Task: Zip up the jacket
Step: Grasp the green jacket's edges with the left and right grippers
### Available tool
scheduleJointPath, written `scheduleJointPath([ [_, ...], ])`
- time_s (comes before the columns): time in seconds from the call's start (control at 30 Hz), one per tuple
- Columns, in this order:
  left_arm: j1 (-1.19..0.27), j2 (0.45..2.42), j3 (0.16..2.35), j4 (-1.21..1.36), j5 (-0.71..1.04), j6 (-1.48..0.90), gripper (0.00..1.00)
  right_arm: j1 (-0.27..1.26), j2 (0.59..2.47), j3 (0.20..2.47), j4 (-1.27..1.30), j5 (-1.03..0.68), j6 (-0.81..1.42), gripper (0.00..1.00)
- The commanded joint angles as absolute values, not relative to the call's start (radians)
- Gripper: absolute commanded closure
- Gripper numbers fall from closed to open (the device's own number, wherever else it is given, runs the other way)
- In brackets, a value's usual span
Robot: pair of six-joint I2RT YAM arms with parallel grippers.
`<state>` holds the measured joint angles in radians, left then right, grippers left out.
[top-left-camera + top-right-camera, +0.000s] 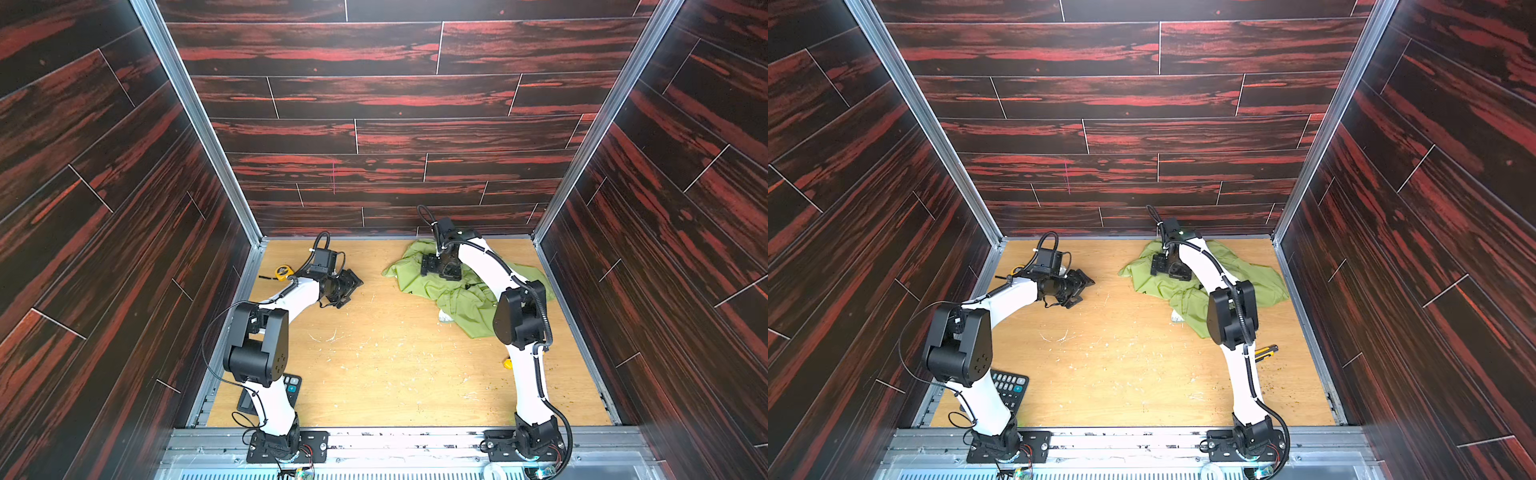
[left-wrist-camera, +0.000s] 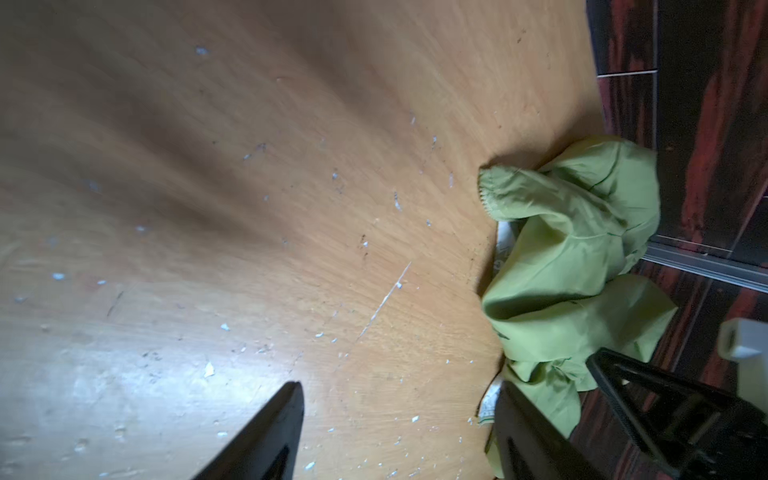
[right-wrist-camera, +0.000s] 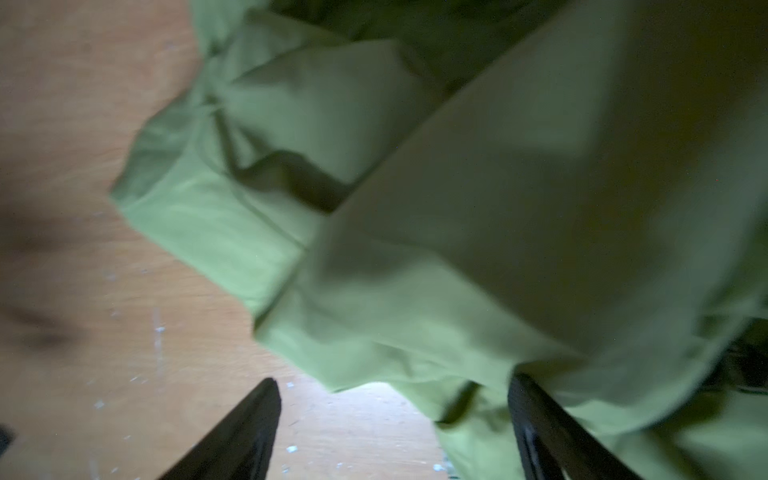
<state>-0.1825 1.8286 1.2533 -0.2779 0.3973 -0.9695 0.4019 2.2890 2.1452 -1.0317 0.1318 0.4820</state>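
The jacket (image 1: 461,303) (image 1: 1187,301) is a crumpled lime-green heap at the back right of the wooden table, and its zipper does not show. My right gripper (image 1: 432,266) (image 1: 1163,266) hangs low over the heap's far left part. In the right wrist view this gripper (image 3: 394,379) is open, with the jacket (image 3: 415,208) edge lying loose by one finger. My left gripper (image 1: 353,286) (image 1: 1086,286) stands open over bare wood left of the jacket. In the left wrist view nothing is between the fingers of the left gripper (image 2: 399,386), and the jacket (image 2: 573,232) lies beyond them.
A yellow tape measure (image 1: 282,272) lies at the back left by the wall. A dark calculator (image 1: 291,386) (image 1: 1011,386) sits under the left arm near the front. A yellow-and-black tool (image 1: 1264,352) lies beside the right arm. Dark panelled walls close three sides.
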Motion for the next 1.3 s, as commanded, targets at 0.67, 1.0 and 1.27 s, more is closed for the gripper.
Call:
scheduleJointPath([
  [0.67,-0.363,2.312,1.797,-0.263,0.529,-1.004,0.24,0.328,2.348,2.146,-1.033,0.068,0.528,0.76],
  [1.0,-0.39,2.362,1.877,-0.217,0.54,-1.04,0.91,0.329,2.22,2.15,-1.037,-0.031,0.518,1.0],
  [1.27,-0.381,2.116,1.92,-0.37,0.426,-0.905,1.0,0.327,2.102,2.24,-1.042,-0.116,0.471,1.0],
])
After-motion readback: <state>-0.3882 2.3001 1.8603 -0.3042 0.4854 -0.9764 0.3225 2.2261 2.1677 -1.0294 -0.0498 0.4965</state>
